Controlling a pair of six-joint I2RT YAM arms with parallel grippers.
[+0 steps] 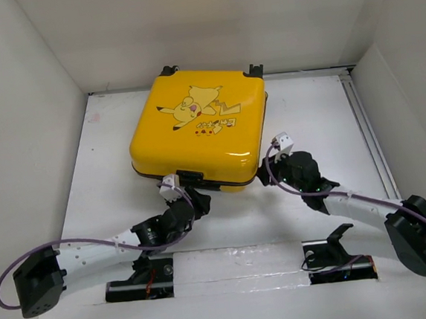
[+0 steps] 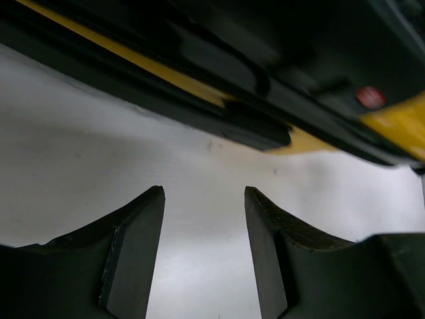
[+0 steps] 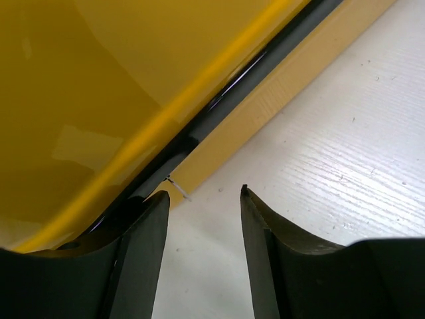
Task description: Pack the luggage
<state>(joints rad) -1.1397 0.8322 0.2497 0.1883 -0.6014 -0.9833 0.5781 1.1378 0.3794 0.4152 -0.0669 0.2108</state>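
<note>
You have the luggage [image 1: 195,131] lying flat on the white desk [image 1: 314,121], set toward the back and roughly centred, its yellow shell closed and the cartoon print facing up. Its two black wheels [image 1: 168,71] sit at the far edge, close to the back wall. Your left end effector [image 2: 204,199] is at the middle of the case's near edge, down low by the desk. In the left wrist view it is released: the two dark fingers [image 2: 133,239] stand apart with only bare desk between them, and they grip nothing. Just ahead of them you see the underside of the case's rim, a blurred band of black with a thin yellow strip and a small red dot [image 2: 370,98] on a black part at the right. Your right end effector [image 3: 202,196] is at the near right corner of the case. It is released as well, with desk surface showing between the fingers and nothing held. In the right wrist view the left fingertip sits just beside the black zipper trim [image 3: 219,100] that runs diagonally between the two yellow halves; whether it touches the trim you cannot tell. The right fingertip is over bare desk, clear of the case.
</note>
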